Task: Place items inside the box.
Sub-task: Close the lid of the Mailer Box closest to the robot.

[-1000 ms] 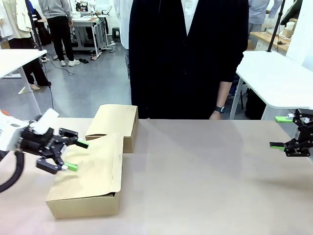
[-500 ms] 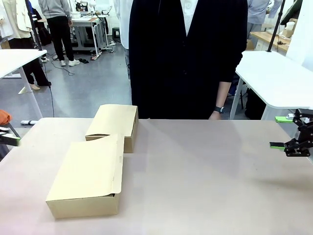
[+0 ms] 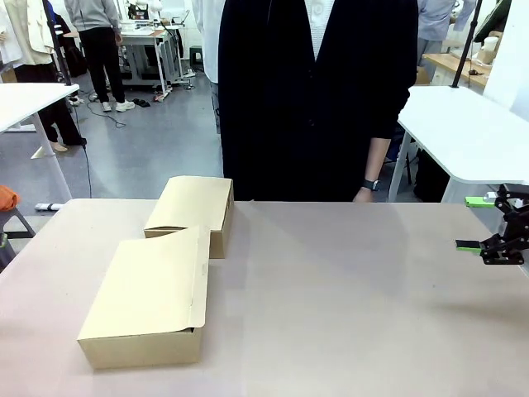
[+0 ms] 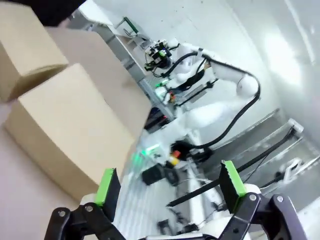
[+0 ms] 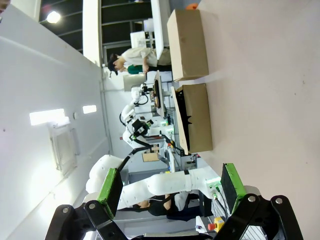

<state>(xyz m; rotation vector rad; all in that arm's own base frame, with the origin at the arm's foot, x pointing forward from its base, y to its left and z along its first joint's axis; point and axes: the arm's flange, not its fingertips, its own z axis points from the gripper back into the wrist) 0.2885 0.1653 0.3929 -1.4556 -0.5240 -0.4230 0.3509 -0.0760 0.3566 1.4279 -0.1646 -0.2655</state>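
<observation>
We are seeing the closed brown cardboard box (image 3: 149,302) lying lower left on the bench (image 3: 347,298), long axis running toward the person (image 3: 318,91). Our right gripper (image 3: 479,223) is hovering far right, fingers apart; our left gripper (image 4: 167,182) is gaping empty. The items are hidden.

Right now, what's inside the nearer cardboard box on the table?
The nearer cardboard box has its lid flap folded down over the top, so its inside is covered. Nothing rests on the lid.
</observation>
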